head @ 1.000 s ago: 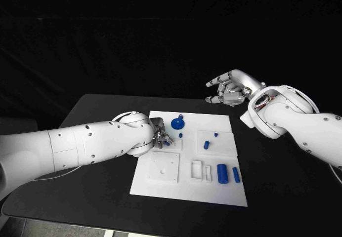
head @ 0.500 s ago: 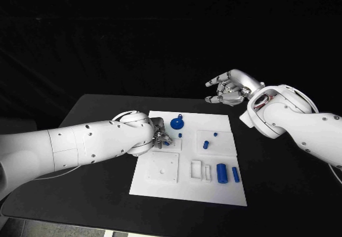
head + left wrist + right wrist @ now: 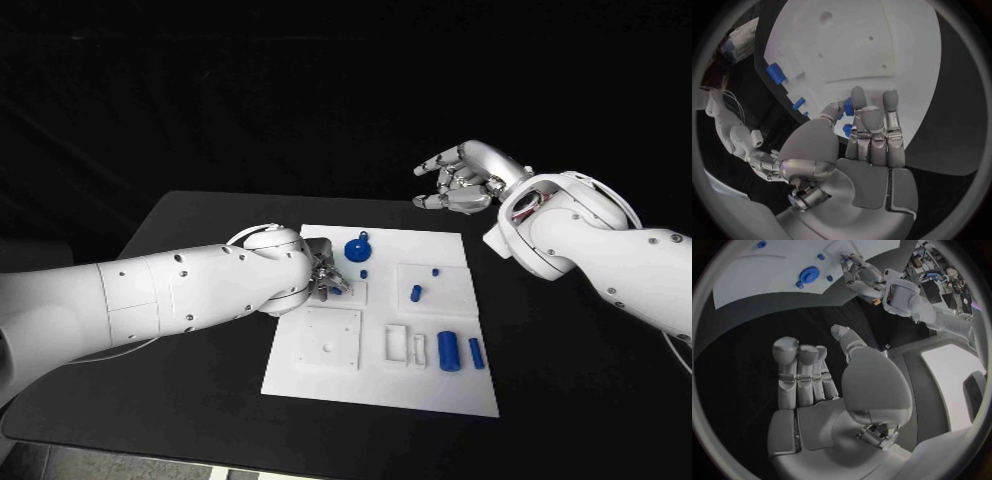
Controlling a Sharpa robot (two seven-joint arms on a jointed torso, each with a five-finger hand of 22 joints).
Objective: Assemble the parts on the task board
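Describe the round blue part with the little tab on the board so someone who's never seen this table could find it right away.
Start at the white task board in the middle of the black table. Go to its far edge, just beyond the left robot hand. There lies the round blue part, a flat disc with a small tab sticking out; the other blue pieces are small pegs or straight bars.

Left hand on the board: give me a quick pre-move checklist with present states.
1. Left hand over the board: ok.
2. Small blue part at its fingertips: ok; firmness of the hold: cannot tell.
3. Part lined up with a hole: cannot tell, hand hides it.
4. Right hand raised off the board, holding nothing: ok.
5. Blue round part and two blue bars lying clear of the left hand: ok.
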